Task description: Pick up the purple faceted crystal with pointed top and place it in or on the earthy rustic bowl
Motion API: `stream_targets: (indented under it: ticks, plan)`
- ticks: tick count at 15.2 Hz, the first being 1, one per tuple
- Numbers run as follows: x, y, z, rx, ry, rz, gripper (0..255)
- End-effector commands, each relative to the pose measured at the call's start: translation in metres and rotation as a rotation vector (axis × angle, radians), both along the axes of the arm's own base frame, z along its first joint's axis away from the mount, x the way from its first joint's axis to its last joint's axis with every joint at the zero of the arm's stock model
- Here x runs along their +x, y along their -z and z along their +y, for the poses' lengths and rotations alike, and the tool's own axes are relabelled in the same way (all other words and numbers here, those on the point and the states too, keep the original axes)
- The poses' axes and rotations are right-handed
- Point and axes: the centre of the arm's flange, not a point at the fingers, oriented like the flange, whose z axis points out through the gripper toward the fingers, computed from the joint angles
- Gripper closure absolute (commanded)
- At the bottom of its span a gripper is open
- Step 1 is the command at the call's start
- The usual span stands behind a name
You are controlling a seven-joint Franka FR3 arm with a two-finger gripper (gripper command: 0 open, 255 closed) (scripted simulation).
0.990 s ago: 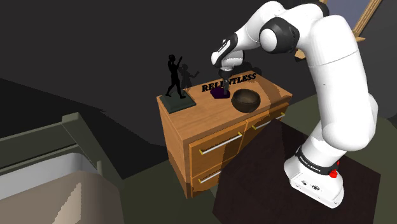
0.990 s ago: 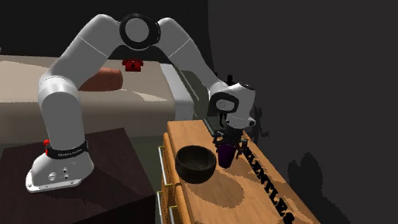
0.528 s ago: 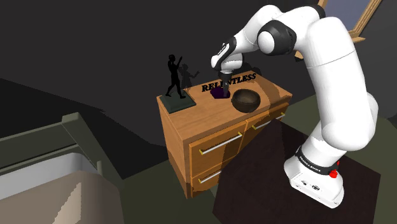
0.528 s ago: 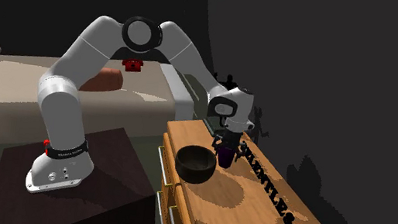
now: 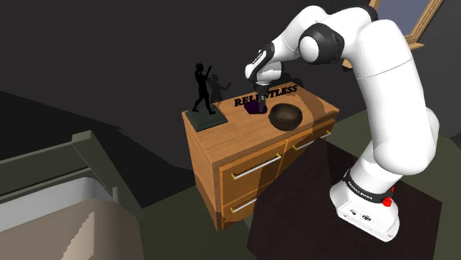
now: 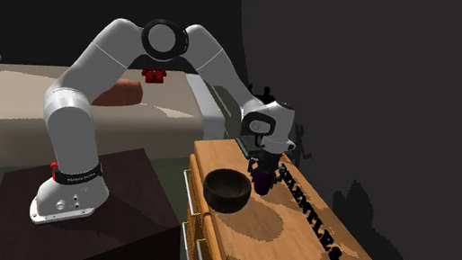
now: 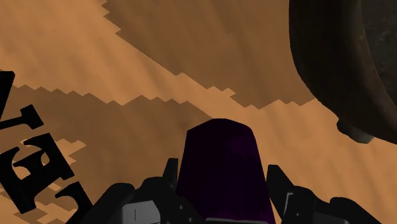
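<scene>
Look at the wrist view for the grasp. The tool (image 7: 222, 181) has its two black fingers (image 7: 278, 180) set against opposite sides of the purple crystal (image 7: 219, 159), pinching it between them. From that angle you get the crystal's smooth dark-violet flank, the lit wooden top of the dresser (image 7: 159, 51) under it, the dark rough wall of the bowl (image 7: 343, 63) near one finger, and black block letters (image 7: 32, 159) on the other side. Whether the crystal's base touches the wood cannot be told there.

The shoulder view gives you the layout instead. The tool (image 5: 256, 99) points straight down at the back of the dresser (image 5: 236, 159), with the crystal (image 5: 255, 108) as a small purple patch just below it. The bowl (image 5: 285, 116) stands just beside it towards that view's right, and the letters (image 5: 266, 94), reading RELENTLESS, run behind both. A black figurine (image 5: 201, 92) on a flat base stands near the dresser's left corner in that view.

The second exterior view looks along the dresser top (image 6: 279, 239). Here the crystal (image 6: 261, 185) hangs under the tool (image 6: 262, 170), between the bowl (image 6: 227, 190) and the row of letters (image 6: 313, 221), close to the bowl's rim but apart from it. A bed (image 6: 42, 106) lies behind the arm.
</scene>
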Motion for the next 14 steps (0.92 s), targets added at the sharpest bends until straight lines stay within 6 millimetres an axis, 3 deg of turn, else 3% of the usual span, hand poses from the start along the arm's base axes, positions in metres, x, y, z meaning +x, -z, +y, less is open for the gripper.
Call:
stream_targets:
  ticks: [1, 5, 14]
  plan:
    - [0.0, 0.001, 0.0, 0.0, 0.0, 0.001, 255]
    - [0.0, 0.001, 0.0, 0.0, 0.0, 0.001, 255]
    - [0.0, -0.047, 0.0, 0.0, 0.0, 0.001, 255]
